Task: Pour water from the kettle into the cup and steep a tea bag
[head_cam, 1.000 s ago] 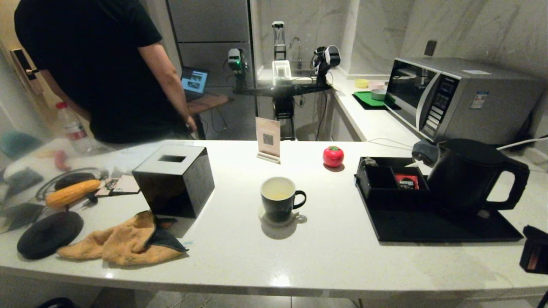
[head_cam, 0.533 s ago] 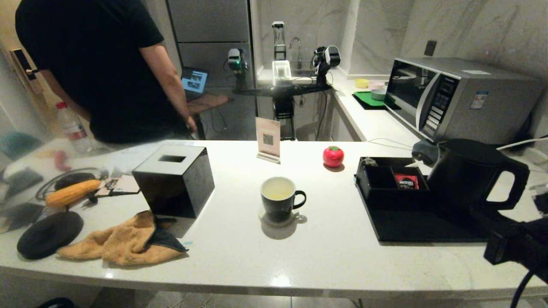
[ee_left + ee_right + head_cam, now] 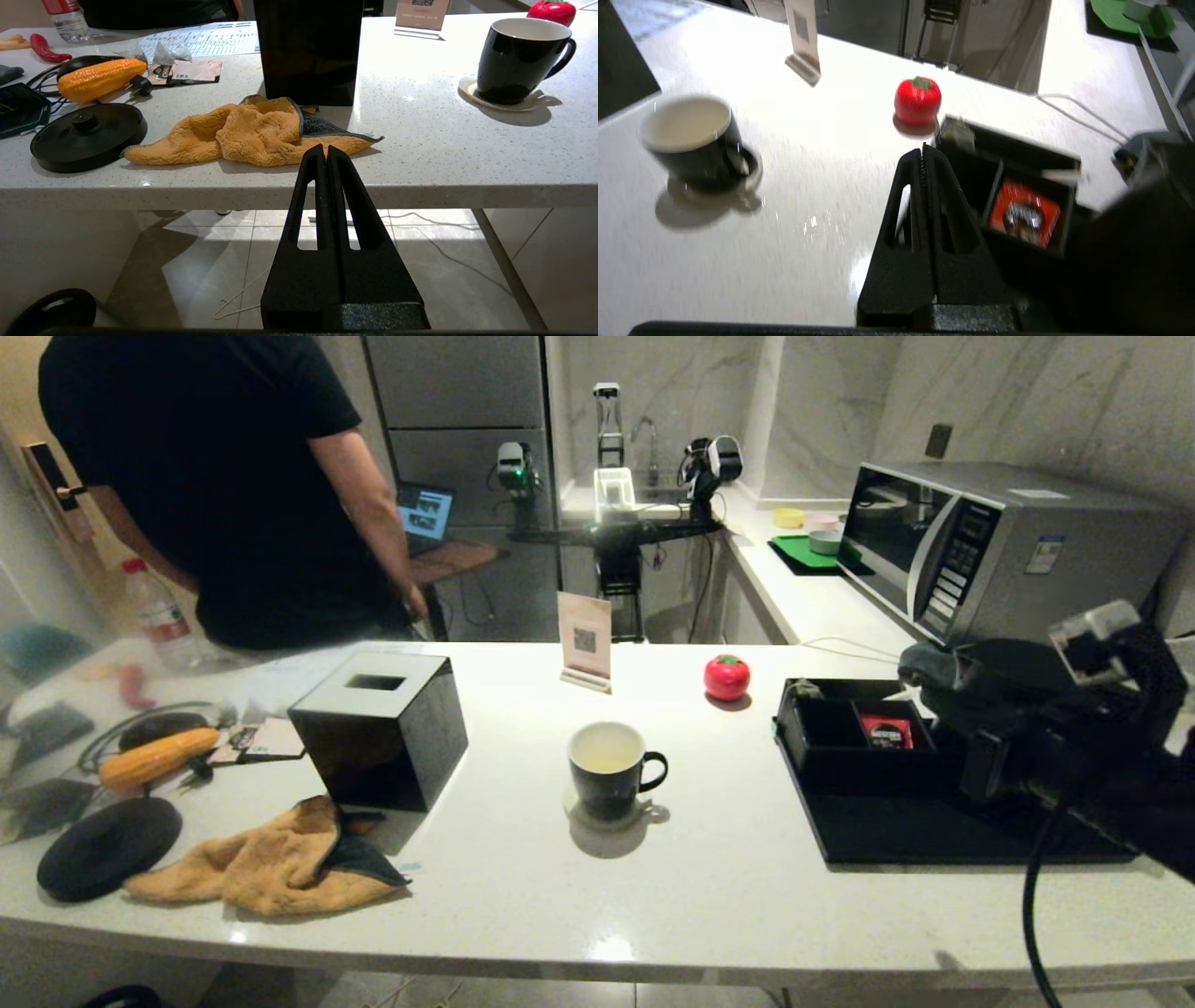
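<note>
The black cup (image 3: 607, 770) stands on a pale coaster mid-counter, with pale yellowish water (image 3: 605, 762) low inside it. The black kettle (image 3: 1004, 667) stands on the black tray (image 3: 896, 840) at the right, largely covered by my right arm (image 3: 1102, 719). In the right wrist view my right gripper (image 3: 923, 150) is shut and empty, above the tray's compartment box, with the cup (image 3: 691, 137) off to one side and the kettle (image 3: 1134, 252) close by. The small grey-green tea bag (image 3: 957, 134) lies at the box's far corner (image 3: 806, 690). My left gripper (image 3: 325, 149) is shut, parked in front of the counter's front edge.
A red sachet (image 3: 885, 732) sits in the box. A black tissue box (image 3: 378, 728), an orange cloth (image 3: 271, 863), the kettle's round base (image 3: 107, 845), a red tomato-shaped thing (image 3: 726, 677) and a card stand (image 3: 584, 639) are on the counter. A person (image 3: 215, 476) stands behind; a microwave (image 3: 990, 555) is at the right.
My right arm has risen from the lower right corner and swung in front of the kettle. The cup, the kettle and the left arm have not moved.
</note>
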